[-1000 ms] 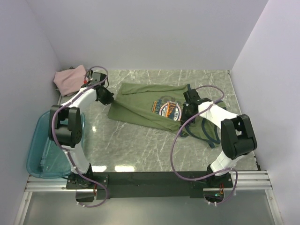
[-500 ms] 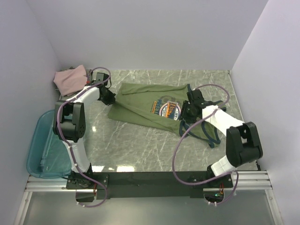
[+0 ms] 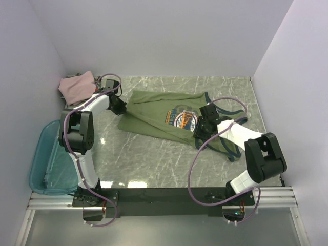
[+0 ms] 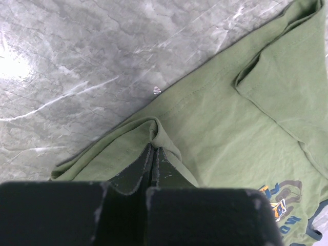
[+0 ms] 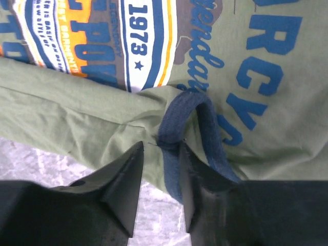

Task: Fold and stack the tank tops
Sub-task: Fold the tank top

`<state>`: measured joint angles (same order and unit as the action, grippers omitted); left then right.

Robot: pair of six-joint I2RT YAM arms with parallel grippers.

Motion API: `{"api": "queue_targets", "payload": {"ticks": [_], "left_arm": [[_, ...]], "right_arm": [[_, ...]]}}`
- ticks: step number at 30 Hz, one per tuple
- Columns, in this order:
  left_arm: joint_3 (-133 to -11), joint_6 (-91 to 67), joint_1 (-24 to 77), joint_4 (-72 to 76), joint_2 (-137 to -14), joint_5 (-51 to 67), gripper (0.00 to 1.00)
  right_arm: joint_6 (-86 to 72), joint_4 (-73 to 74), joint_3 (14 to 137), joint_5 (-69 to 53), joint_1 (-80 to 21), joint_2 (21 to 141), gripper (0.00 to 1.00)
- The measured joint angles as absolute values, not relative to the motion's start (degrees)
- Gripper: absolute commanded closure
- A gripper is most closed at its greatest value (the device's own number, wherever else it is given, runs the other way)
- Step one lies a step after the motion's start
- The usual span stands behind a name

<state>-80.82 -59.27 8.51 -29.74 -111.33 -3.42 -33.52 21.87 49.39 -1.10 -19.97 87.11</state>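
Right gripper [image 5: 160, 145] shifted nearer, parted, left gripper [image 4: 152, 149] pinching olive top [image 3: 154, 115], teal bin [image 3: 38, 154] aside.

I see a grey marble-patterned desk [image 3: 148, 159] boxed in by plain white walls [image 3: 154, 36]. A translucent teal plastic bin [image 3: 41, 171] sits at its near-left corner.

Overhead overview — wrists close on green top [image 3: 154, 115].

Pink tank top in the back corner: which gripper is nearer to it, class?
Left. The left gripper pinches the green tank top close to the pink tank top; the right gripper is at its opposite end, farther away.
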Motion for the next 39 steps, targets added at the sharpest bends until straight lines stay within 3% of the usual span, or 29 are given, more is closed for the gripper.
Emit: {"api": "queue_targets", "payload": {"ticks": [3,4,6,23,39], "left_arm": [[-80.8,-59.3,8.5,-29.8,-111.5,-3.7,0.99],[-80.8,-59.3,8.5,-29.8,-111.5,-3.8,0.99],[-80.8,-59.2,8.5,-29.8,-111.5,-4.0,0.99],[-81.1,-59.2,8.5,-29.8,-112.5,-4.8,0.99],[-82.4,-58.7,8.6,-29.8,-113.5,-4.9,0.99]], "right_arm": [[-33.8,21.2,49.4,-1.1,-20.0,88.4,0.8],[-34.0,21.1,49.4,-1.1,-20.0,88.5,0.93],[-34.2,20.8,49.4,-0.9,-20.0,88.4,1.0],[-32.6,25.9,53.8,3.6,-16.5,83.0,1.0],[-31.6,24.5,57.8,3.4,-13.3,94.1,1.0]]}}
